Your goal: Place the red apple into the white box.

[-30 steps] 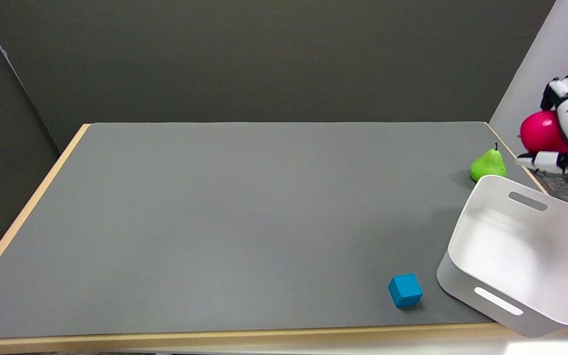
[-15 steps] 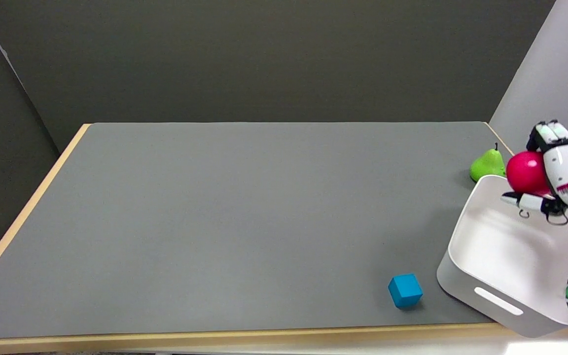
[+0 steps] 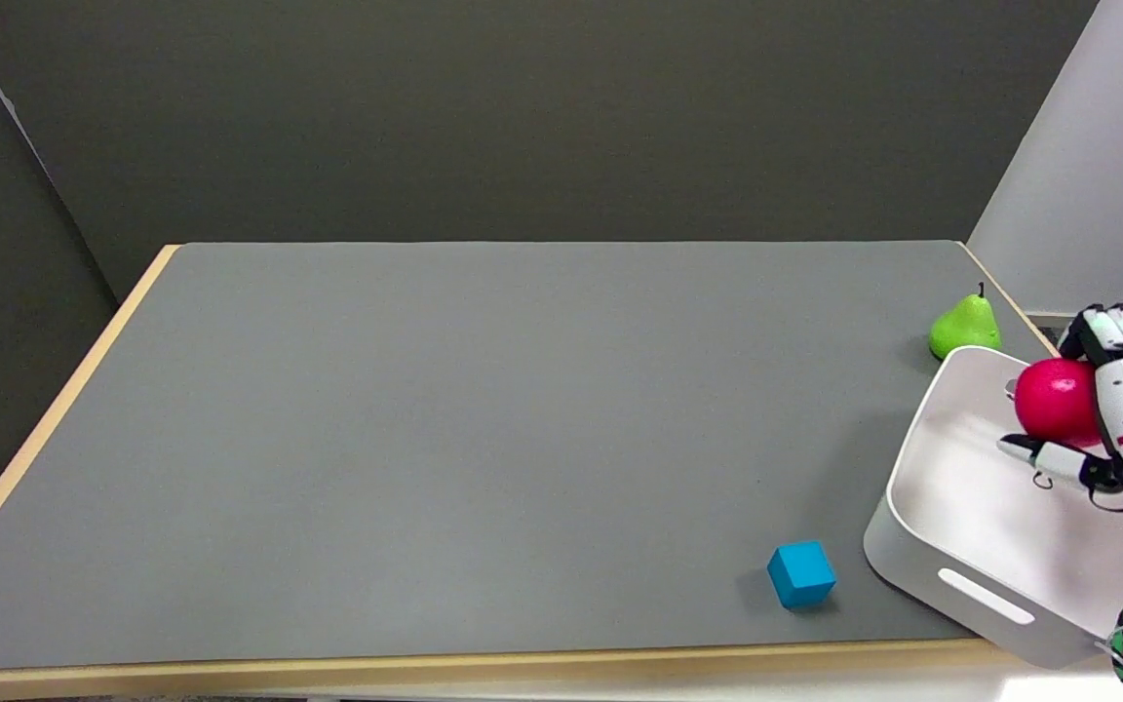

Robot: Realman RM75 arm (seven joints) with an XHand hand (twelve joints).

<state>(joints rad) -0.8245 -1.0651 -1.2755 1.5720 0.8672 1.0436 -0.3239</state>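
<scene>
We see the right hand (image 3: 1112,419) gripping the red apple (image 3: 1055,400), fingers curled around it, above the open white box (image 3: 922,507) at the bench's (image 3: 425,439) right edge. A green pear (image 3: 963,327) stands just behind the box; a blue cube (image 3: 800,574) sits near its left.

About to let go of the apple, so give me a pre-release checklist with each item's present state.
1. Right hand holds the red apple: ok.
2. Apple within the white box outline as seen from the head view: ok.
3. Apple low enough for a gentle drop: cannot tell, height above the floor is not readable.
4. Box floor bare where visible: ok; part is hidden by the hand.
5. Green pear and blue cube outside the box: ok.
6. Box fully on the table: not ok, its near corner overhangs the front edge.
</scene>
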